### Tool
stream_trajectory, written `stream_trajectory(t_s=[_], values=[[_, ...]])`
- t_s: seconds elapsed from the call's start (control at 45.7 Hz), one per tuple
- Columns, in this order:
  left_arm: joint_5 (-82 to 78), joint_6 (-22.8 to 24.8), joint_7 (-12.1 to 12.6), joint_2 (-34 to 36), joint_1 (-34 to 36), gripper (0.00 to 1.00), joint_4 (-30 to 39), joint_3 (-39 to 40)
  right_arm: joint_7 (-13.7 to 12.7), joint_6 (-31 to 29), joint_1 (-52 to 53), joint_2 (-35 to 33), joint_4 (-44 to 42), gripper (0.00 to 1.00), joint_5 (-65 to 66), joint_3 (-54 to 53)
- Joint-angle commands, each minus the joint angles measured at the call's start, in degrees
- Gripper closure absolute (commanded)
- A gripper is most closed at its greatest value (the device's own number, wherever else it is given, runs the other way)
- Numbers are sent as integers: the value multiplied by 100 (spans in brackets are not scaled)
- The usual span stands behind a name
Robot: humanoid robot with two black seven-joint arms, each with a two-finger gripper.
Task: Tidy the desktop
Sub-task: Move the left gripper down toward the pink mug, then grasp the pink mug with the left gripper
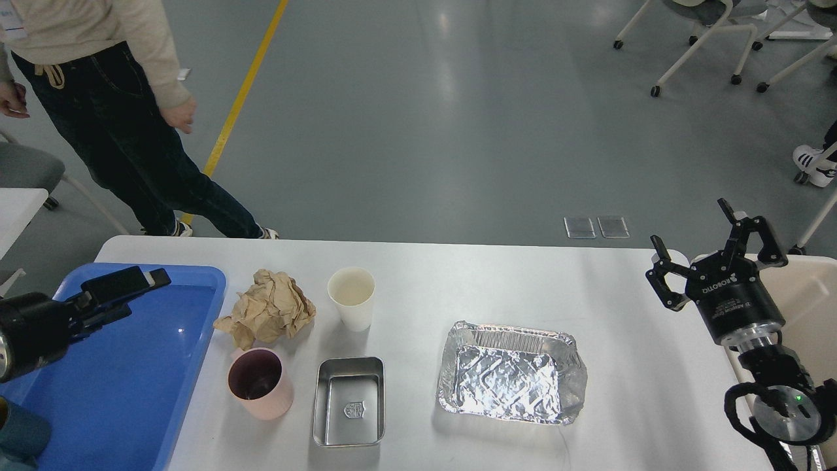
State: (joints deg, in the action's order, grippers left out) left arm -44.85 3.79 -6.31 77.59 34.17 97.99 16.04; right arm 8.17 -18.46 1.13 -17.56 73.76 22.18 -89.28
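Observation:
The white desktop (621, 314) spans the view. On it lie a crumpled brown paper ball (267, 313), an upright white paper cup (352, 297), a pink cup (258, 383), a small steel box (348, 400) and an empty foil tray (510, 373). My left gripper (145, 294) hovers over the blue tray (131, 379), open and empty, left of the paper ball. My right gripper (690, 226) is open and empty, raised over the desktop's right edge, well right of the foil tray.
A cream-coloured bin (807, 307) stands off the right edge, behind my right arm. A person (118, 118) stands behind the far left corner. A teal object (23, 432) shows at the bottom left. Chairs (706, 39) stand far back right.

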Motion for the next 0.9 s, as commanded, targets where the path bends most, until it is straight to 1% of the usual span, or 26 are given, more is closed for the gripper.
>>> stream_trajectory(t_s=[0.0, 0.153, 0.262, 0.394, 0.568, 0.678, 0.875], values=[[-331, 34, 7, 134, -7, 3, 62, -295, 0, 0, 19, 7, -20, 0, 5, 7], [-516, 34, 16, 160, -25, 3, 79, -330, 0, 0, 19, 7, -20, 0, 5, 7], [-648, 34, 174, 46, -77, 3, 45, -347, 0, 0, 10, 7, -11, 0, 23, 16], [-1209, 34, 218, -419, -69, 3, -17, -418, 0, 0, 2, 15, -2, 0, 216, 7], [-1694, 34, 297, -982, -60, 3, -456, -655, 9, 0, -33, -2, -11, 0, 225, -1], [-1905, 25, 403, -1219, -51, 5, -764, -804, 0, 0, -33, 6, -11, 0, 225, -10], [-2019, 8, 420, -1896, -60, 11, -1142, -910, 9, 0, -7, 15, -2, 0, 234, -1]])
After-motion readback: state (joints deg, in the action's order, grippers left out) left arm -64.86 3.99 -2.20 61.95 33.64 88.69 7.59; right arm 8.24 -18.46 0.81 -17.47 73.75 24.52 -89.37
